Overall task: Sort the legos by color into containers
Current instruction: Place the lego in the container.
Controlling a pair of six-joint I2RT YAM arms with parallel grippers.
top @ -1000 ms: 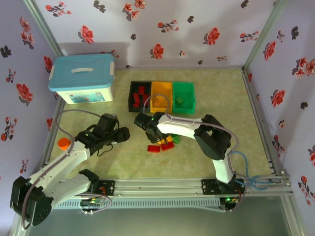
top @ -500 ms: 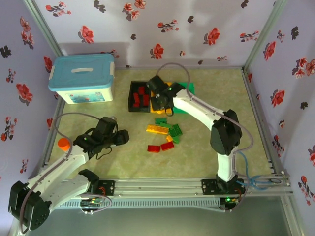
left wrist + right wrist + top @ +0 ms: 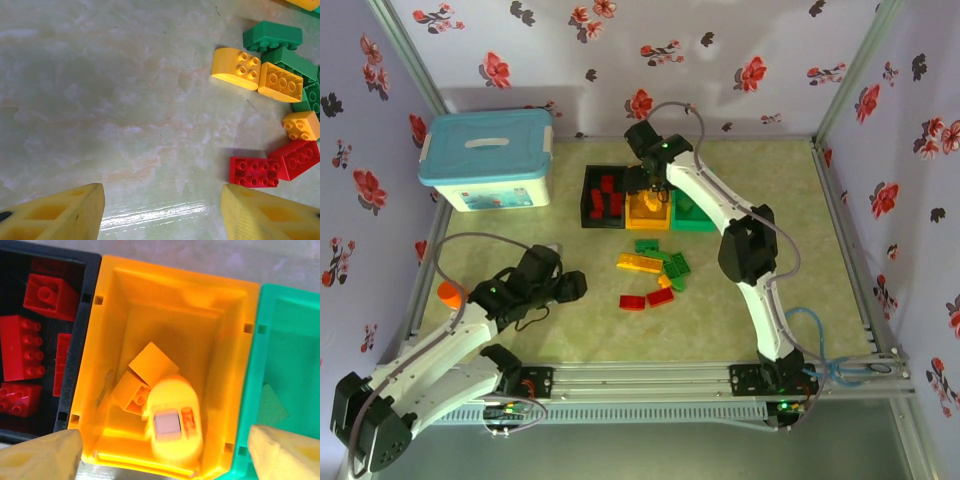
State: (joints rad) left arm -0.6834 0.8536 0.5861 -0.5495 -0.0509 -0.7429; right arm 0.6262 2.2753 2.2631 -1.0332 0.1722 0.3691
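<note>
My right gripper [image 3: 165, 460] hangs open over the orange-yellow container [image 3: 150, 295]. Below it a rounded yellow lego [image 3: 175, 425] shows blurred, free of the fingers [image 3: 45, 455], beside two orange-yellow legos [image 3: 152, 365]. The black container [image 3: 85, 260] on its left holds red legos [image 3: 20, 347], and the green container [image 3: 290, 340] on its right holds a green one [image 3: 270, 407]. From above, the right gripper [image 3: 655, 185] is over the row of containers [image 3: 648, 224]. My left gripper [image 3: 162, 210] is open above bare table, left of a loose pile: two red legos [image 3: 254, 171], yellow ones [image 3: 235, 67], green ones [image 3: 272, 36].
A white storage box with a light-blue lid [image 3: 488, 160] stands at the back left. A small orange object [image 3: 448, 293] lies at the table's left edge. The loose pile [image 3: 655, 275] sits mid-table between the containers and the arm bases. Flowered walls close in three sides.
My right arm has swung from the pile back to the containers and its gripper has opened, letting the rounded yellow lego go over the orange-yellow container. The left arm has barely shifted.
</note>
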